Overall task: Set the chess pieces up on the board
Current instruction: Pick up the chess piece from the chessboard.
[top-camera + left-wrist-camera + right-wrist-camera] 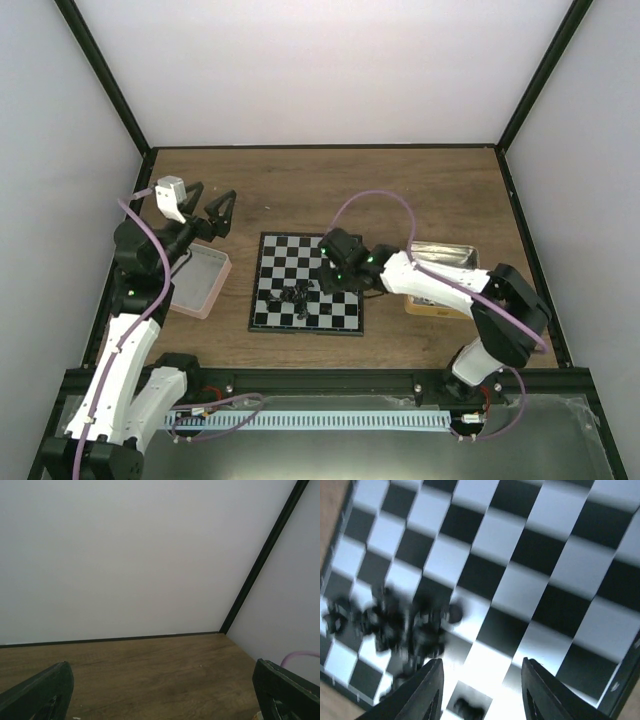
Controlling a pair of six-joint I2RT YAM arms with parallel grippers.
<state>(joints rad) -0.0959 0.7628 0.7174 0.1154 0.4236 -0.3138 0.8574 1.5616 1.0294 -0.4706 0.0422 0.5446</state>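
The checkered board (290, 258) lies in the middle of the table. A heap of black chess pieces (297, 294) lies on its near middle squares; it shows blurred in the right wrist view (395, 622). One more black piece (468, 708) lies between the fingers there. My right gripper (324, 277) hovers open and empty just right of the heap; in its own view (481, 690) the board (535, 555) fills the frame. My left gripper (212, 208) is open and empty, raised above the table's left side. No white pieces are in view.
A pink tray (201, 281) sits left of the board under the left arm. A tan tray (440, 270) sits right of the board, partly hidden by the right arm. White walls with black posts enclose the wooden table (150, 670).
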